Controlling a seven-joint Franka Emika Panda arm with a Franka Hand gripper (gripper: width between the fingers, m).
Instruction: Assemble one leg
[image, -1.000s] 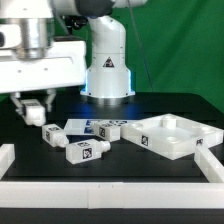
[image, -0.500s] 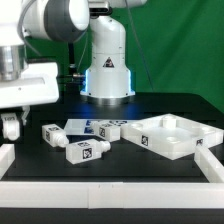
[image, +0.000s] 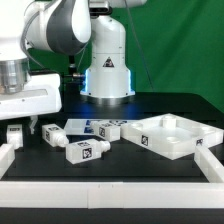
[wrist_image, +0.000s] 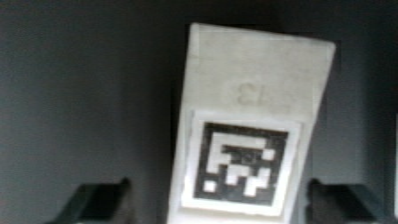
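Observation:
In the wrist view a white leg (wrist_image: 253, 130) with a black-and-white tag on its upper face lies on the dark table between my two fingers (wrist_image: 98, 205). There is a gap on each side of it, so my gripper (wrist_image: 222, 205) is open and straddles the leg without touching it. In the exterior view my gripper (image: 23, 132) hangs low over the table at the left, and that leg is visible below the fingers. Two more legs (image: 50, 136) (image: 85, 150) lie just to the exterior view's right of it.
The marker board (image: 97, 127) lies behind the loose legs. The large square white panel (image: 170, 137) with a raised rim sits at the right. A white wall (image: 110, 190) borders the table's front and sides. The robot base (image: 107, 75) stands at the back.
My gripper has moved to the exterior view's left and come down close to the table. The leg between my fingers has moved with it; the other loose legs, marker board and panel have not moved.

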